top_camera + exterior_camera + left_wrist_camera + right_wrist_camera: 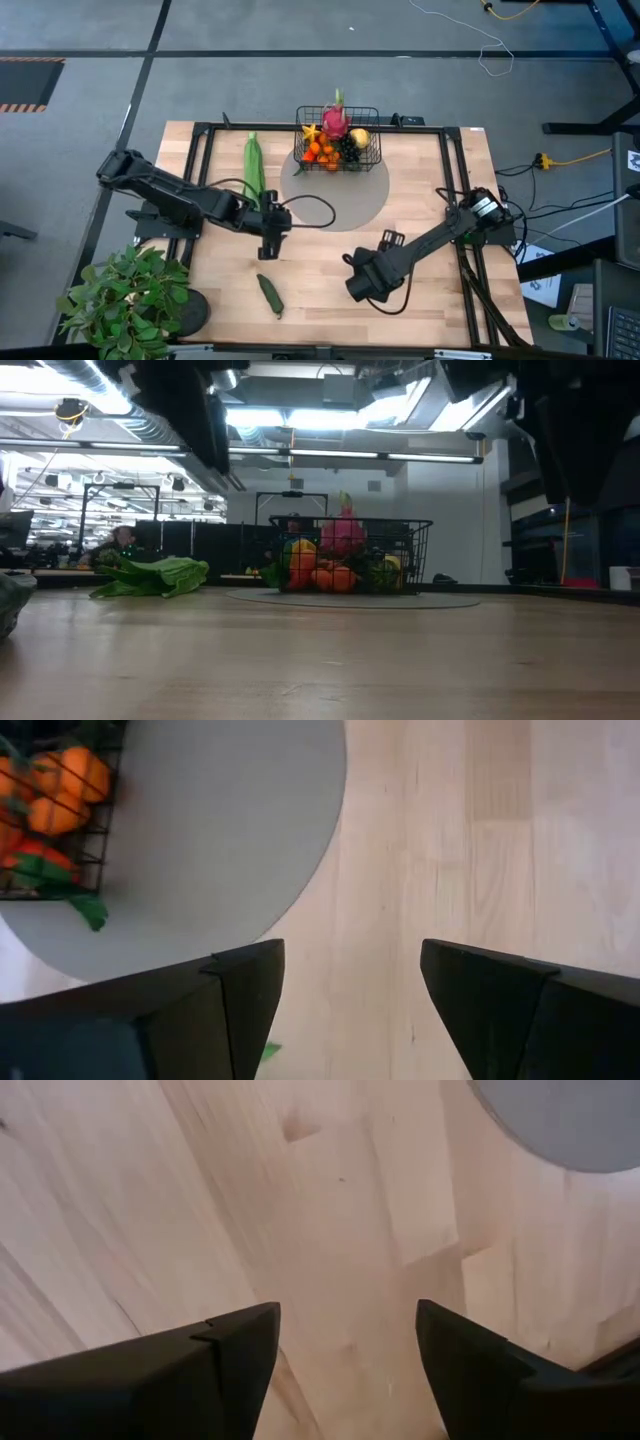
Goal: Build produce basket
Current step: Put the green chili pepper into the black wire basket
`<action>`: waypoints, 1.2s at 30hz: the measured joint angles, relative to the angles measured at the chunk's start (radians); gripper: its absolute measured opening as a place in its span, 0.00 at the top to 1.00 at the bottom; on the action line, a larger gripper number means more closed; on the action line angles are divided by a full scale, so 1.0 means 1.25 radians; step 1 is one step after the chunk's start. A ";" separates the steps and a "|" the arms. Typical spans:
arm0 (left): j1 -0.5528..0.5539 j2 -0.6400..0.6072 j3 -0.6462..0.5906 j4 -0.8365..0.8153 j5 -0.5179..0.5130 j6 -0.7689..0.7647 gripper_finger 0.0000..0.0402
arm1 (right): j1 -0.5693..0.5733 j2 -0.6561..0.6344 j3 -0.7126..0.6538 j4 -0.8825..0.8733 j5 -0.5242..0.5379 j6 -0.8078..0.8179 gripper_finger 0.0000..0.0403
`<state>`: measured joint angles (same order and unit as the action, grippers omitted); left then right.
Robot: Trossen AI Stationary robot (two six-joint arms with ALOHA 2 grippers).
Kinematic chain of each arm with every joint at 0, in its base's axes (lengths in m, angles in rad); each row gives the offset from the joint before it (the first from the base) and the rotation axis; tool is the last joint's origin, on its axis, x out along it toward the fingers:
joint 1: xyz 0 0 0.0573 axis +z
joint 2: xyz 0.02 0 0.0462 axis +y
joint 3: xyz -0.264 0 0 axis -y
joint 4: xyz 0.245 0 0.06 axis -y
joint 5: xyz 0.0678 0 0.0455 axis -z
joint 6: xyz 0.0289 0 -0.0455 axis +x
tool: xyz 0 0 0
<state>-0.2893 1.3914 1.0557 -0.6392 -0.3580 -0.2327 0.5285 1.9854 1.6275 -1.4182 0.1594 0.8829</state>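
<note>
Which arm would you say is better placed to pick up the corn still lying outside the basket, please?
Left, probably. The left gripper hangs open just beside the corn, on that side of the table. The right gripper, also open and empty, sits farther away, across the table from it.

On the pale, streak-grained wooden desk (420, 200) lies a plain grey round mat (350, 195) under a black wire-grid basket (372, 150) — inside, a pink dragon fruit (336, 120), small oranges (320, 153) and a yellow starfruit (311, 131) — with a light green corn husk (254, 165) and a dark green cucumber (271, 296) outside.
</note>
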 joint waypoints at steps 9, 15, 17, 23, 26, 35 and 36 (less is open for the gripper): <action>-0.023 0.088 0.000 -0.017 0.247 -0.019 0.44 | -0.001 0.000 -0.007 0.012 -0.017 0.005 0.45; -0.096 0.091 0.000 -0.030 0.544 -0.102 0.44 | -0.001 -0.001 -0.006 0.018 -0.017 0.003 0.45; -0.126 0.090 0.000 -0.031 0.572 -0.105 0.44 | -0.001 -0.001 -0.006 0.019 -0.017 0.003 0.45; -0.205 0.099 0.000 -0.031 0.458 -0.057 0.44 | -0.001 -0.001 -0.006 0.025 -0.017 0.003 0.45; -0.225 0.101 0.000 -0.041 0.382 -0.049 0.44 | -0.001 -0.001 -0.006 0.029 -0.017 0.002 0.45; -0.232 0.101 0.000 0.003 0.326 -0.063 0.44 | -0.001 -0.001 -0.006 0.037 -0.017 0.000 0.45; -0.232 0.101 0.000 0.013 0.326 -0.063 0.44 | -0.001 -0.001 -0.006 0.039 -0.017 0.000 0.45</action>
<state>-0.5793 1.5173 1.0557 -0.6227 0.0490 -0.3115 0.5278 1.9846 1.6196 -1.3689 0.1378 0.8825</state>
